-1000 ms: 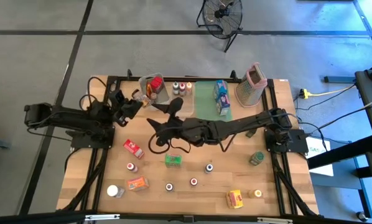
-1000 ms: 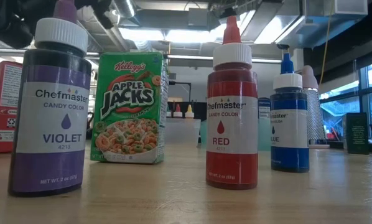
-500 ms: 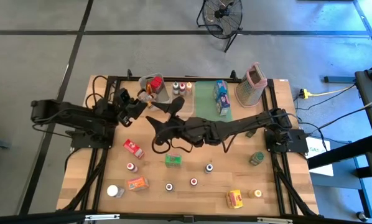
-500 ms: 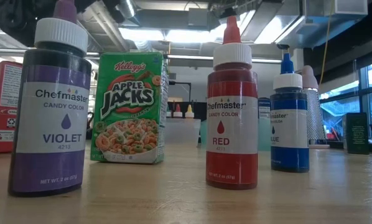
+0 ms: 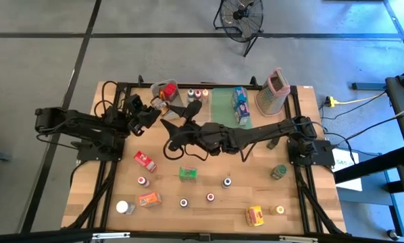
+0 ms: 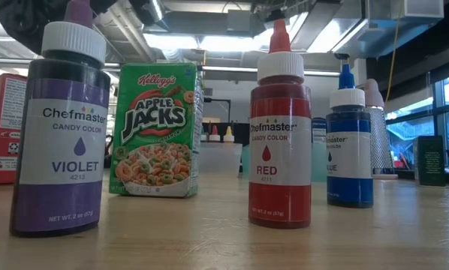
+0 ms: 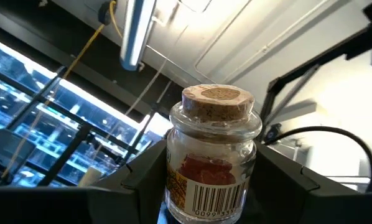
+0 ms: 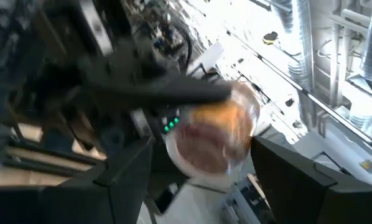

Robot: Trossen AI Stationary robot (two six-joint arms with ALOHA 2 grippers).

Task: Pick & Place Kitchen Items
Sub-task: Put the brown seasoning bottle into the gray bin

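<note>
A small glass jar (image 7: 212,155) with a cork lid and red contents is held up off the table, over its far left part, by my left gripper (image 5: 152,111), which is shut on it. My right gripper (image 5: 175,121) reaches in from the table's right and is open. In the right wrist view the jar (image 8: 214,140) shows blurred between its two fingers. Other kitchen items stand on the table: a red box (image 5: 145,160), a green cereal box (image 5: 187,174) and several small bottles, such as the violet bottle (image 6: 59,127) and the red bottle (image 6: 281,127). My left gripper pinches the jar's lower body (image 7: 173,186) between its two fingers, one on each side, slanting upward from the table's left. The jar is tilted well over in the hold, lifted clear of the table. My right gripper's fingers stand on either side of the jar; whether they touch it I cannot tell.
At the far edge stand a clear bin (image 5: 165,91) with items, a few bottles (image 5: 197,96), a green tray (image 5: 223,111) with a blue box (image 5: 240,104), and a metal grater (image 5: 275,91). A yellow box (image 5: 255,216) and a green jar (image 5: 278,172) are at the near right.
My left gripper has carried the jar a little toward the table's right, closer to my right gripper, and the jar stays clear of the table.
</note>
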